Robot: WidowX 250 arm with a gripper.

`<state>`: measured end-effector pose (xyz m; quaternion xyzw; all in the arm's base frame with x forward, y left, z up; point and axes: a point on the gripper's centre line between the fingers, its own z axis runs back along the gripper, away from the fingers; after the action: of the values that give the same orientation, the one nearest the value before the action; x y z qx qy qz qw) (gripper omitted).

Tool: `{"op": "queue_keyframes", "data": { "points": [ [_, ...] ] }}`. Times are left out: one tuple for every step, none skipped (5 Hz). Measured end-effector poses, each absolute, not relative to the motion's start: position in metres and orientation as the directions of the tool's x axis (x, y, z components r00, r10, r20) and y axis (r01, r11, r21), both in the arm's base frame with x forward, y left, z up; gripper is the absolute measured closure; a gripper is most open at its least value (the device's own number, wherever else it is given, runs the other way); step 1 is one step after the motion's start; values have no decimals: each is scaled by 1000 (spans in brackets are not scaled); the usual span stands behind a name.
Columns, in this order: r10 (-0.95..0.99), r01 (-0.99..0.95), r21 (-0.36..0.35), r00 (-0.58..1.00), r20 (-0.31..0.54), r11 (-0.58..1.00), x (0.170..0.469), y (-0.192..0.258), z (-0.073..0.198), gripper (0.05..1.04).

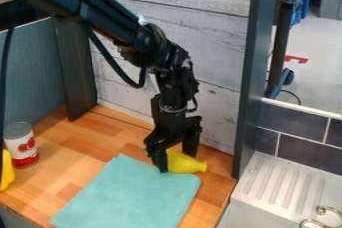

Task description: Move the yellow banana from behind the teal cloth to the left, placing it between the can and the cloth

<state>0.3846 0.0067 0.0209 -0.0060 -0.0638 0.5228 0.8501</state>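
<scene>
The black gripper [176, 153] is low over the wooden counter, near the back wall panel and at the upper right edge of a folded teal cloth. A yellow object [186, 163] with a rounded body and a narrow neck lies on its side right at the gripper, neck pointing right. The gripper hides part of its left side. The teal cloth [130, 194] lies flat in front of the gripper, and its upper edge comes close to the yellow object.
A white and red can [21, 145] stands at the left of the counter [73, 147], with part of another yellow thing [7, 170] in front of it. A dark upright post [252, 77] borders the counter at right. Beyond it is a white sink unit [277, 184] with a metal fixture.
</scene>
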Motion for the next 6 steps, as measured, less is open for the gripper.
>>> {"op": "queue_keyframes", "data": {
  "points": [
    [896,-895,-76,432,99,440,387,7,15,409],
    [899,-896,-87,426,103,435,392,8,16,492],
    [918,-913,-109,384,96,393,394,22,17,492],
    [932,-922,-138,353,87,362,397,29,17,492],
    [951,-933,-188,292,103,307,397,43,36,492],
    [973,-946,-241,188,130,215,384,78,63,492]
  ]
}}
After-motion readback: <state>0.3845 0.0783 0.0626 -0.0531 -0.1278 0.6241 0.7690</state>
